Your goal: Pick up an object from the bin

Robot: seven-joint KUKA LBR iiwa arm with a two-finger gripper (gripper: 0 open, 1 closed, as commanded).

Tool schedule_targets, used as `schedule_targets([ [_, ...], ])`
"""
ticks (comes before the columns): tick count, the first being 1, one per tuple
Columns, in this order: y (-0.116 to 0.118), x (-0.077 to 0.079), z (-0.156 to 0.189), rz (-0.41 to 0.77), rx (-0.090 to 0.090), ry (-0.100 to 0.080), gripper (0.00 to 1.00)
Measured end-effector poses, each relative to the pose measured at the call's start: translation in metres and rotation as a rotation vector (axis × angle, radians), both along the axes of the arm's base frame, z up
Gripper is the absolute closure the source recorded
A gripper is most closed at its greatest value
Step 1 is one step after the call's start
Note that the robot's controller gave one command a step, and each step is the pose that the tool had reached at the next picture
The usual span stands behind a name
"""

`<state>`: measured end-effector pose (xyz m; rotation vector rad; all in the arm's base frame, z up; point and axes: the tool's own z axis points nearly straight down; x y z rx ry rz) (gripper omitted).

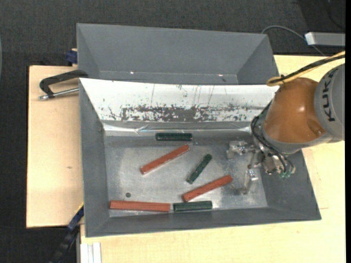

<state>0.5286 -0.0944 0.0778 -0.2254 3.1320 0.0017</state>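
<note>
Stick, red, flat [207, 189]: lies slanted at five o'clock on the bin floor, nearest the gripper [248, 181], which hangs just at its three o'clock. We cannot tell whether the gripper is open or closed, and we make out nothing held. Risks, as we judge: the stick skidding toward the dark green stick [198, 169] at its eleven o'clock, or the gripper striking the right bin wall [290, 193].
</note>
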Motion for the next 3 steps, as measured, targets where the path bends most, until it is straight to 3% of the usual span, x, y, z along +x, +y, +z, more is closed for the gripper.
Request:
schedule_targets([
  [1,0.016,-0.003,0.005,-0.175,0.000,-0.001,0.00],
  [2,0.045,-0.009,0.008,0.078,-0.001,0.001,0.00],
  [3,0.055,-0.028,-0.007,0.115,0.000,0.001,1.00],
])
